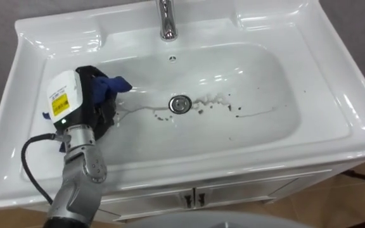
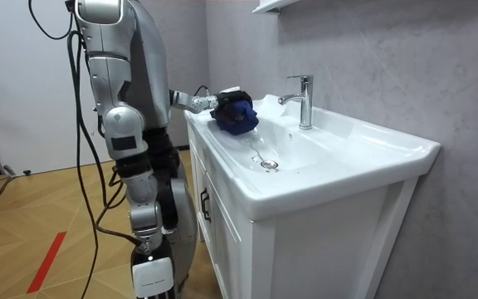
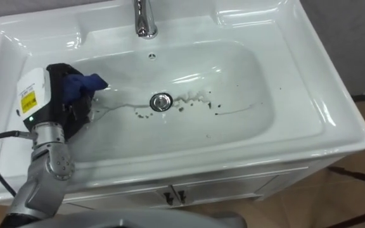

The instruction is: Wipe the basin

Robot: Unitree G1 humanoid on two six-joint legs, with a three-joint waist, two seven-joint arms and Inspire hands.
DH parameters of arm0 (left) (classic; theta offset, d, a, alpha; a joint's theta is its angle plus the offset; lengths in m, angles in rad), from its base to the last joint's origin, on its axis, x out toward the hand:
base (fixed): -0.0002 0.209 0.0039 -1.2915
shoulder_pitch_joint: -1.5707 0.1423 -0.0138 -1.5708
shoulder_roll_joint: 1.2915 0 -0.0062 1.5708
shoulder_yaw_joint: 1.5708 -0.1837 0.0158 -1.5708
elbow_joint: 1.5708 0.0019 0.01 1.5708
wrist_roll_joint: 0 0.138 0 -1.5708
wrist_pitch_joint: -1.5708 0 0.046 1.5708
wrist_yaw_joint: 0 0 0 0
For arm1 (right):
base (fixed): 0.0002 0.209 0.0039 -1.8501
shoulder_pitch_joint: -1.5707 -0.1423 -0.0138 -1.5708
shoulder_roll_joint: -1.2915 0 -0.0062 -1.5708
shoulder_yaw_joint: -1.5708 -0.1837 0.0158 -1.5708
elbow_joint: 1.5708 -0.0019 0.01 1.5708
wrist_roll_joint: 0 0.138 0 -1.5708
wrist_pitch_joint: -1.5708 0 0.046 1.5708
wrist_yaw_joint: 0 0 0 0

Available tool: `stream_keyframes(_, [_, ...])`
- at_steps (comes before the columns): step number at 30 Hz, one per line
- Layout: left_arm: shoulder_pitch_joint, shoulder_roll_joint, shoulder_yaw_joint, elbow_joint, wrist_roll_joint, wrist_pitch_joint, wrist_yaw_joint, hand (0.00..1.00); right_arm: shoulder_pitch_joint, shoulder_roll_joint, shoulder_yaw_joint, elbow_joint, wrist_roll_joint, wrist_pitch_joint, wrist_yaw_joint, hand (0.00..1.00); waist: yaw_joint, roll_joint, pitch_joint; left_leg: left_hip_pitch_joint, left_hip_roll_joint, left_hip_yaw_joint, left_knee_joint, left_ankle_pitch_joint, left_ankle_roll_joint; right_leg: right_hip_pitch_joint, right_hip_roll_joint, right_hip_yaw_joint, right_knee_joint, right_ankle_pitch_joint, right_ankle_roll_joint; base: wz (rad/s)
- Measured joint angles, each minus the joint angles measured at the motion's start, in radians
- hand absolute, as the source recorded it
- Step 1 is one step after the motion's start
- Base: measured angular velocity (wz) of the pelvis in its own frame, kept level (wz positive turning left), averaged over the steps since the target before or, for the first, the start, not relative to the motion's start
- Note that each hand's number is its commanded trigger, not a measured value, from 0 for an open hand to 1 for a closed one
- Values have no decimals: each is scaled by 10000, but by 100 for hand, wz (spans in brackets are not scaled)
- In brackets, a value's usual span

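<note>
A white basin [image 1: 252,126] is set in a white vanity top, with a chrome drain [image 1: 180,104] at its middle. Dark specks and thin streaks [image 1: 217,101] lie around the drain and run off to its right. My left hand [image 1: 75,101] is down on the basin's left slope, seen from the back, its fingers curled round a blue cloth [image 1: 116,84] that pokes out toward the drain. In the room view the cloth [image 2: 237,116] bunches in that hand above the basin's far end. My right hand [image 2: 150,278] hangs low at my side.
A chrome tap [image 1: 165,22] stands at the back rim, above the overflow hole [image 1: 173,59]. White cabinet doors [image 1: 195,196] with dark handles sit below the front edge. I stand at the vanity's front on a wooden floor [image 2: 48,216].
</note>
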State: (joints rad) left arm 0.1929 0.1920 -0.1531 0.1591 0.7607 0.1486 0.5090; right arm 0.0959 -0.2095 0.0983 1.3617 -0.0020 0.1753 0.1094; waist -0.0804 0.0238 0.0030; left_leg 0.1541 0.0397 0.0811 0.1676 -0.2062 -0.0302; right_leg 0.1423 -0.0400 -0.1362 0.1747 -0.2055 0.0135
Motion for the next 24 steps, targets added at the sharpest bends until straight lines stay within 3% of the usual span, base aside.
stream_keyframes(11, [-51, 1, -83, 875, 1055, 207, -414, 100, 22, -62, 15, -29, -6, 29, 149, 0, -28, 38, 44, 133, 17, 244, -37, 0, 0, -16, 30, 299, 6, -1, -1, -7])
stream_keyframes(16, [-283, -1, -80, 1412, 1047, 257, -487, 100, 31, -41, 186, -67, -28, 254, 134, 0, -52, -8, 45, 143, 17, 264, -35, 0, 0, -41, 42, 357, 16, -1, -1, -4])
stream_keyframes(19, [-534, -3, -80, 1735, 912, 262, -648, 100, 17, -50, 181, -70, -31, 299, 137, 0, -143, -4, 41, 151, 22, 264, -32, 0, 0, -34, 41, 347, 31, 0, -3, 0])
stream_keyframes(24, [-762, -89, -86, 2363, -383, 207, -843, 100, 48, -52, 181, -240, -41, 359, 135, 0, -273, 10, 36, 255, 29, 410, -34, 0, 0, -61, 54, 527, 128, -4, -6, -11])
